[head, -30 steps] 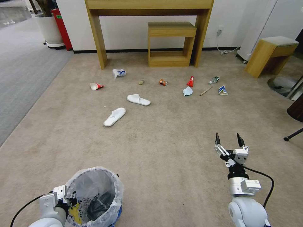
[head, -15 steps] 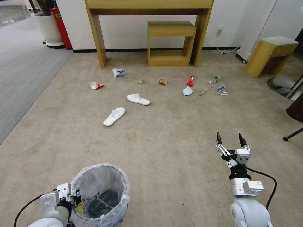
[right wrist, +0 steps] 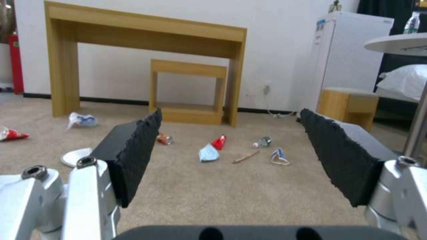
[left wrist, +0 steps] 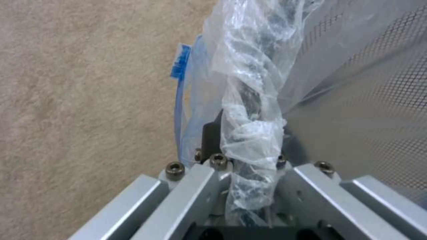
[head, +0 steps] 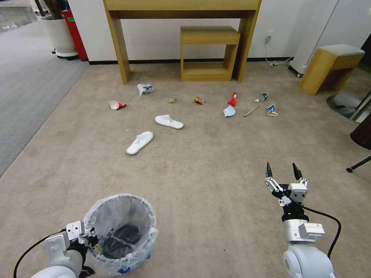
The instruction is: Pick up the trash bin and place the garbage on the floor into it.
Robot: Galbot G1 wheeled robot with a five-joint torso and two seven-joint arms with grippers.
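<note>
My left gripper is shut on the left rim of the trash bin, a small dark round bin with a translucent bag folded over its edge. The garbage lies ahead on the beige floor: two white slippers, a paper cup, a white-blue bag, an orange wrapper, a red wrapper, a pale tissue, a stick, a small bottle and another cup. My right gripper hangs open above bare carpet.
A wooden console table with a low stool under it stands against the far wall. A wooden side stool is at the right, a potted plant and grey carpet at the left. A chair base is at the right edge.
The trash bin in my left gripper has tipped from leaning to nearly upright and sits a little farther forward. The right arm has barely moved.
</note>
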